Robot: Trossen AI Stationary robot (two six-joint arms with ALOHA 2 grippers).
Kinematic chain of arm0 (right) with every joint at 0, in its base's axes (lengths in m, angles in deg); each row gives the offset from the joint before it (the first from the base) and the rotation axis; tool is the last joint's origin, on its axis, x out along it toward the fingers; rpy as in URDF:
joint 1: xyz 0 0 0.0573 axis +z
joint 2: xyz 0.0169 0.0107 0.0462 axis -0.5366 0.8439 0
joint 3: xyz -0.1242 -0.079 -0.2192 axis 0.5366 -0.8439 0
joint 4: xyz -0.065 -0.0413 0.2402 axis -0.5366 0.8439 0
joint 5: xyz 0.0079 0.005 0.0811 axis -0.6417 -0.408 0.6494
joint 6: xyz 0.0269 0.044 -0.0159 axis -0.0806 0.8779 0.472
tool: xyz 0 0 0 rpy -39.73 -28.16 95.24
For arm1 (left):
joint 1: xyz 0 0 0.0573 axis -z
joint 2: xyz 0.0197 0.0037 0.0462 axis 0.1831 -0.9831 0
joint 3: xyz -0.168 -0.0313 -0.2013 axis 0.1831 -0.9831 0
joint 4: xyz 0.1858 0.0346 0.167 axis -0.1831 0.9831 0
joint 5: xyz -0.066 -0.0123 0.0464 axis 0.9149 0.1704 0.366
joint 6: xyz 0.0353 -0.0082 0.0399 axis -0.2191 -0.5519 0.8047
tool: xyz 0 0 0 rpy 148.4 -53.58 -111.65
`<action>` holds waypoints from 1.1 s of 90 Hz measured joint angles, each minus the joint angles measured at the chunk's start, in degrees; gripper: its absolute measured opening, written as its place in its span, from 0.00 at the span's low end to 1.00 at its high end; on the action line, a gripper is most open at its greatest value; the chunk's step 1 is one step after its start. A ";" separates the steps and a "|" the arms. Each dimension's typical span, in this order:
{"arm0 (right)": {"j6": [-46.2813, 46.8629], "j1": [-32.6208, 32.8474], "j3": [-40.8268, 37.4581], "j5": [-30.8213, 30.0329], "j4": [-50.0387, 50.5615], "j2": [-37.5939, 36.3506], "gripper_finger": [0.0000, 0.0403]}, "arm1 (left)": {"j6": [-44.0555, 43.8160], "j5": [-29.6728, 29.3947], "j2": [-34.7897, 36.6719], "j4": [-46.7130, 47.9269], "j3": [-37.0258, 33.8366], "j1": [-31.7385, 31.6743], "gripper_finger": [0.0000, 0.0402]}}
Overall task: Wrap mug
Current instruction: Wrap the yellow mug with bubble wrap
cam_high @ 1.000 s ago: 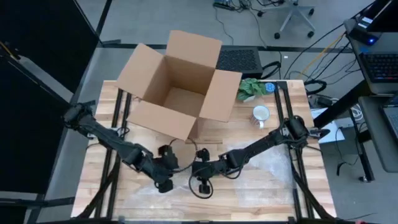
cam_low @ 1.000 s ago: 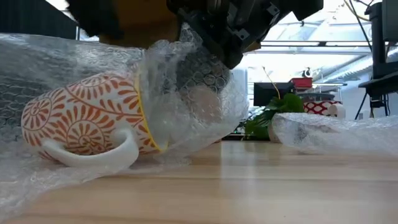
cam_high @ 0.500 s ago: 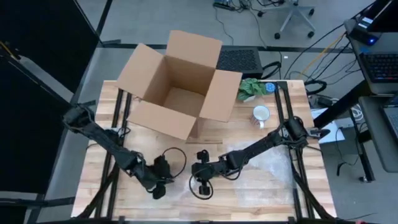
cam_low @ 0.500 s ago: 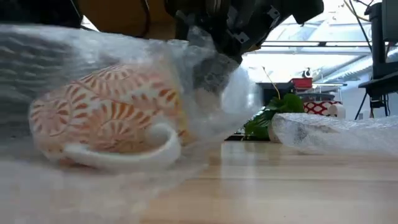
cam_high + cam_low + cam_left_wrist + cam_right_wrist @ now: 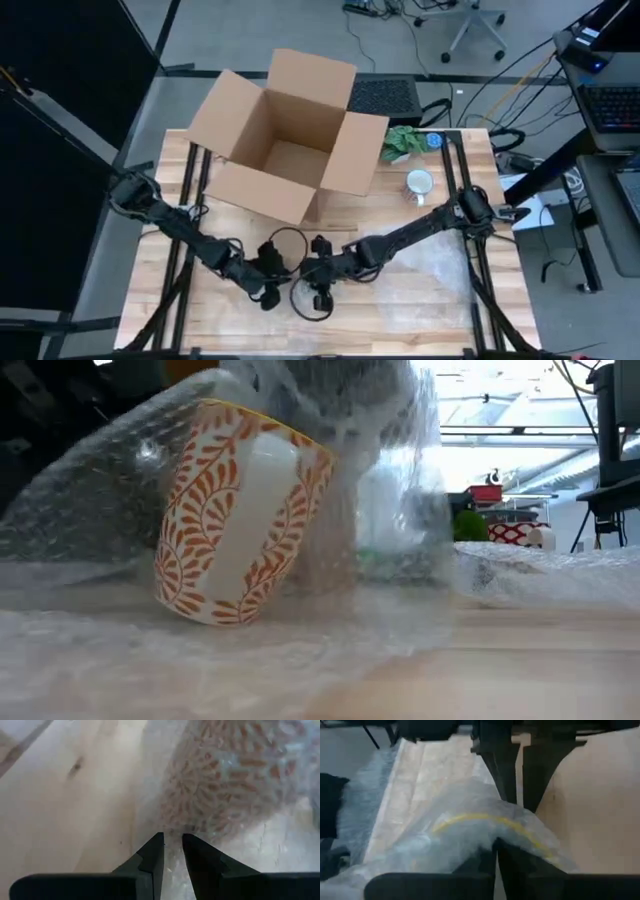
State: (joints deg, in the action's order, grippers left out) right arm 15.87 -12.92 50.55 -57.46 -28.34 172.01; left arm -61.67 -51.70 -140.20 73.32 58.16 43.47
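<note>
We found the mug [image 5: 238,510] near the middle of the table's front edge, between the two grippers, tipped steeply on its base edge inside a sheet of clear bubble wrap [image 5: 120,650]. The mug was a glazed ceramic cylinder, white with orange leaf-and-scroll patterning and a thin yellow band at the rim; its white loop handle faced the low camera. The wrap was a thin, dimpled plastic film, crinkled and cloudy where it doubled over the mug's mouth, and it spread flat across the pale wood-plank table [image 5: 420,225] in front. The left gripper [image 5: 172,845] sat low over the film at the mug's patterned side, its dark, wedge-shaped fingers drawn nearly together with a small empty gap between the tips. The right gripper [image 5: 495,851] was at the mug's rim side, its fingers pressed together on the wrap where the yellow band showed through the film. A second loose piece of bubble wrap [image 5: 545,575] lay crumpled toward the right edge. An open brown corrugated cardboard box [image 5: 290,140], flaps out, stood at the back of the table, with a small white cup [image 5: 419,184] and a green leafy plant [image 5: 405,142] near the back right corner.
</note>
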 joint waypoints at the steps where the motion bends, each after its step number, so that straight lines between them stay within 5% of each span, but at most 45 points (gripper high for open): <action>1: -0.03 -0.05 0.34 0.00 0.15 0.03 0.00 | 0.07 0.00 0.00 -0.06 0.00 -0.01 0.16; 39: -1.26 -2.19 17.33 4.02 17.15 14.82 0.00 | 1.62 -0.83 -0.02 -1.81 0.00 -0.18 0.16; 67: -2.41 -1.88 18.33 2.54 17.98 15.38 0.00 | -0.19 0.71 6.33 3.95 1.37 1.79 0.16; 99: -3.17 -1.86 18.14 2.91 16.41 14.94 0.00 | -0.19 -7.09 14.45 14.65 2.51 4.99 0.16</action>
State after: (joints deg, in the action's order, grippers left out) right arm 12.69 -14.78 68.69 -54.55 -11.93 186.95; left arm -61.86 -58.79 -125.74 87.96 60.67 48.46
